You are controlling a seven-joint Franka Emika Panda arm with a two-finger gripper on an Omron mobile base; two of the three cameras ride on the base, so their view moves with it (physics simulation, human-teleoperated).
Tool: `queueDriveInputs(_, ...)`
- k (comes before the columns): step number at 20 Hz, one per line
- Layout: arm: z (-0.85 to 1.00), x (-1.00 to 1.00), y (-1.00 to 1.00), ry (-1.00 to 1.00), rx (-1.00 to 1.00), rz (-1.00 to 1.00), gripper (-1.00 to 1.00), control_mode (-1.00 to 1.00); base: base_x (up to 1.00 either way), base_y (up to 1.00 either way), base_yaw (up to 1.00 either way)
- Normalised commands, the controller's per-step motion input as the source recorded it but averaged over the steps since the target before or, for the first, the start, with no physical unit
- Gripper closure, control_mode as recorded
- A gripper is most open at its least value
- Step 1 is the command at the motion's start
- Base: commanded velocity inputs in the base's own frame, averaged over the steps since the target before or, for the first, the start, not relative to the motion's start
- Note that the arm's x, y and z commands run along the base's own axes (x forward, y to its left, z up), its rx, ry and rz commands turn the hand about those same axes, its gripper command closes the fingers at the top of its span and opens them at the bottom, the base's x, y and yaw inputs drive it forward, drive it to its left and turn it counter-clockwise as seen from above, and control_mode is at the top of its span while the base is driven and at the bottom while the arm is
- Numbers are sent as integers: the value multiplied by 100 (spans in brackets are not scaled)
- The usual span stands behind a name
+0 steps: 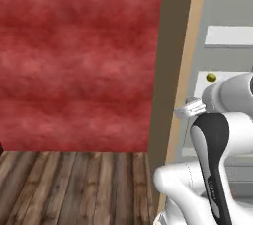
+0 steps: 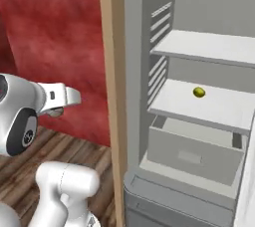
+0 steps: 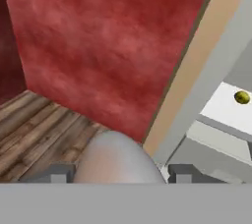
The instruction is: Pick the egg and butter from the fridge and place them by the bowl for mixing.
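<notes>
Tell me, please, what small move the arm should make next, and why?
Probably swing the gripper right, toward the open fridge: the egg sits alone on its middle shelf, while the open, empty gripper points at the red wall outside.

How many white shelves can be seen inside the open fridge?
2. The upper shelf is bare; the lower shelf, just above the grey drawer, carries the egg. More shelves may lie above, out of frame.
</notes>
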Motion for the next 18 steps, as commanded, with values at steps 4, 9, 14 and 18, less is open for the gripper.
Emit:
queueDriveInputs(4,0,0,0,0,0,0,100,100,0,40,91)
queueDriveInputs(9,0,0,0,0,0,0,100,100,0,33,94)
queueDriveInputs(14,0,0,0,0,0,0,100,100,0,26,96)
queueDriveInputs(18,0,0,0,0,0,0,100,100,0,27,95)
